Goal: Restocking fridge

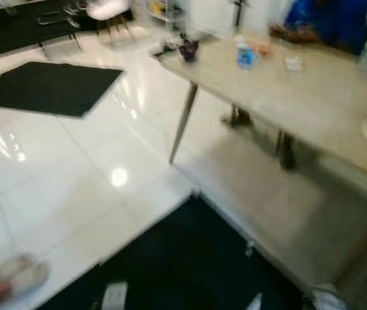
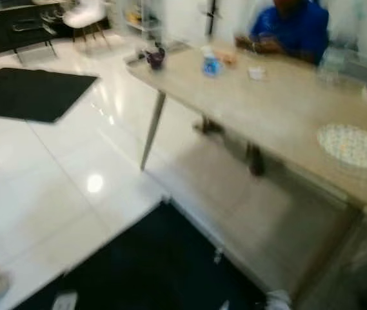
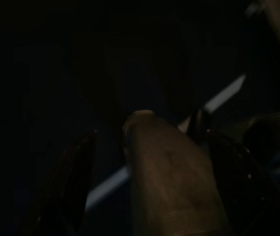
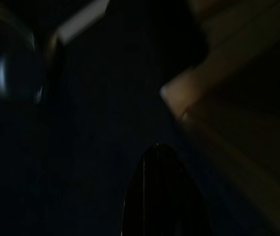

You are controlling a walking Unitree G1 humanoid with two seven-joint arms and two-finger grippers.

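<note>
A blurred head-camera scene of a bright room with glossy white floor tiles [image 1: 73,187]. A long pale wooden table [image 2: 267,110] runs across the right side on thin slanted legs. One person in a blue top [image 2: 293,29] sits at its far side, hands resting on the tabletop.

On the table, counted: one small bottle with a blue label [image 2: 211,64], its writing too blurred to read; one dark purple cup [image 2: 155,58] near the far corner; and one patterned round plate [image 2: 353,147] at the near right end. A few small pale items lie near the person, too blurred to identify.

Two black rugs [image 1: 48,87] lie on the floor, one far to the left and one directly below the camera [image 1: 189,265]. A white chair [image 1: 109,11] stands at the back, beside dark furniture.

No fridge can be made out, and nothing on the table lies close to either gripper.

The left wrist view is very dark. The left gripper [image 3: 154,177] has two black fingers spread apart, with a pale brownish cylinder-like object [image 3: 171,182] between them; whether they touch it cannot be told.

The right wrist view is also dark. One black finger [image 4: 164,194] of the right gripper [image 4: 164,196] shows, and its state cannot be told.
</note>
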